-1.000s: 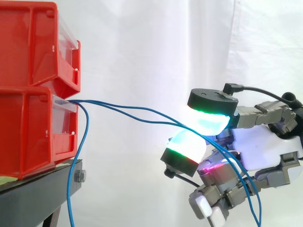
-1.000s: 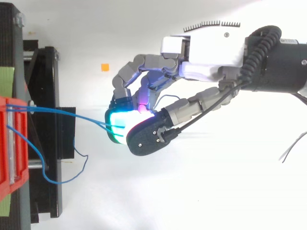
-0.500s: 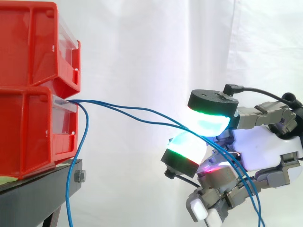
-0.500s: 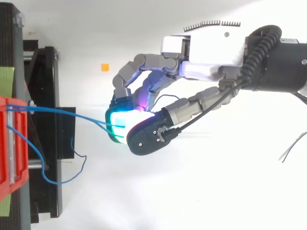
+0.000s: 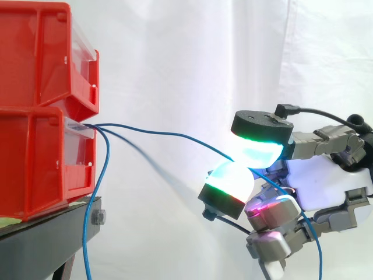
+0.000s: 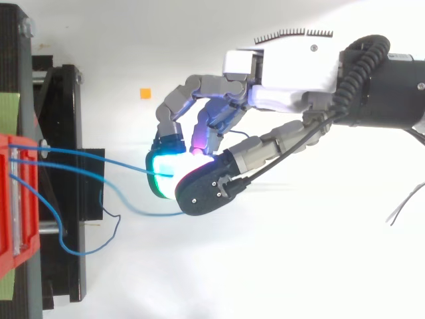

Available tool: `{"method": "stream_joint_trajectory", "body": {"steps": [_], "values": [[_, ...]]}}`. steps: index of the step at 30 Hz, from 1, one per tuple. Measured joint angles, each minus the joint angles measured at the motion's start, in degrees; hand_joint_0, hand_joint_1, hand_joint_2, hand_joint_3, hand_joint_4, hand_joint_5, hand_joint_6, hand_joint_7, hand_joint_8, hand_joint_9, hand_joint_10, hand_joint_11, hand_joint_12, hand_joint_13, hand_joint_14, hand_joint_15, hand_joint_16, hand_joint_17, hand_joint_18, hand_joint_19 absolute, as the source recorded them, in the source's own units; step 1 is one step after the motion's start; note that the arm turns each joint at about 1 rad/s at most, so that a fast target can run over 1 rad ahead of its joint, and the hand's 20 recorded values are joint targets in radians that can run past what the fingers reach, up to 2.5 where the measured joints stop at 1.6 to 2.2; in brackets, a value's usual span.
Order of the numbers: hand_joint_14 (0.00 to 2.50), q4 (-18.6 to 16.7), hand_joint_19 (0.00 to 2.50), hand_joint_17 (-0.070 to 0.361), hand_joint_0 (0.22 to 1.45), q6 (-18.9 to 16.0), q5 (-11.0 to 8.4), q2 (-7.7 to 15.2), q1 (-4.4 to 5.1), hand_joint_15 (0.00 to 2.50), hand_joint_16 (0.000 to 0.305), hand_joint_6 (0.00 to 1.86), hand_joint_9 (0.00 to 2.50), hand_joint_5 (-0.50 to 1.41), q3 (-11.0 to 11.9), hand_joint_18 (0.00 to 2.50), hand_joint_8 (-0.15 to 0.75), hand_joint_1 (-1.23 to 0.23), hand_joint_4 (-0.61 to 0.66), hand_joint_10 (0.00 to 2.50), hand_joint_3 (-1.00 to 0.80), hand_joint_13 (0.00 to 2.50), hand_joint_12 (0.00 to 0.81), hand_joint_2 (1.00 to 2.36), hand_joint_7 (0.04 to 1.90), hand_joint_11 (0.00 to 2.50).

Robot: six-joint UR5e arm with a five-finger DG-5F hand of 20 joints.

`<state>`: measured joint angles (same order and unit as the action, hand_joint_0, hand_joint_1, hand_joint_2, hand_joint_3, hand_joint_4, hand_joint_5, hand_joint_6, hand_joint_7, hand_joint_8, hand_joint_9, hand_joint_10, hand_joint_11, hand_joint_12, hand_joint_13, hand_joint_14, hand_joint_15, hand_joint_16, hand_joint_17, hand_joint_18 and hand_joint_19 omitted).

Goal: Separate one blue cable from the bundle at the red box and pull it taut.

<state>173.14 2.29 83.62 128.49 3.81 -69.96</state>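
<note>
Two red bins are stacked at the left, and the blue cables leave the lower red box [image 5: 35,157]. One blue cable [image 5: 175,136] runs in a shallow arc from the box to my hand [image 5: 326,181] and is pinched between two glowing green-cyan pads. From above, this cable [image 6: 99,157] reaches the pads of the hand [image 6: 292,73] nearly straight. A second blue cable [image 6: 133,209] sags loose below the pinch, apart from the held one. A third blue cable [image 5: 102,175] hangs down beside the box.
The bins rest on a black stand [image 5: 46,239] with a bolt at its edge. A loose loop of blue cable [image 6: 86,251] lies by the stand [image 6: 66,133]. A small orange mark [image 6: 145,93] sits on the white surface. A white curtain hangs behind.
Two cables ran together into the pinch before; one has now slipped out and drops away below the held cable. The lower fingers have shifted and curled in a little.
</note>
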Motion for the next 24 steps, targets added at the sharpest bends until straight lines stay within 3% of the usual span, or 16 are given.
{"method": "stream_joint_trajectory", "body": {"steps": [6, 10, 24], "values": [[0.34, 0.0, 0.91, 0.084, 0.66, 0.1, 0.03, 0.0, 0.02, 1.31, 0.037, 0.94, 0.65, -0.12, 0.0, 0.67, 0.273, -0.88, -0.26, 0.82, -0.13, 0.95, 0.321, 1.01, 1.02, 1.03], [0.39, 0.0, 0.92, 0.085, 0.66, 0.2, 0.05, 0.0, 0.01, 1.30, 0.038, 0.94, 0.65, -0.12, 0.0, 0.69, 0.274, -0.88, -0.26, 0.82, -0.13, 0.95, 0.320, 1.01, 1.03, 1.03], [0.19, 0.6, 0.90, 0.086, 0.66, 0.6, -0.06, -0.5, 0.05, 1.35, 0.038, 0.93, 0.68, -0.12, 0.0, 0.71, 0.277, -0.88, -0.27, 0.80, -0.13, 0.98, 0.326, 1.01, 1.04, 1.03]]}}
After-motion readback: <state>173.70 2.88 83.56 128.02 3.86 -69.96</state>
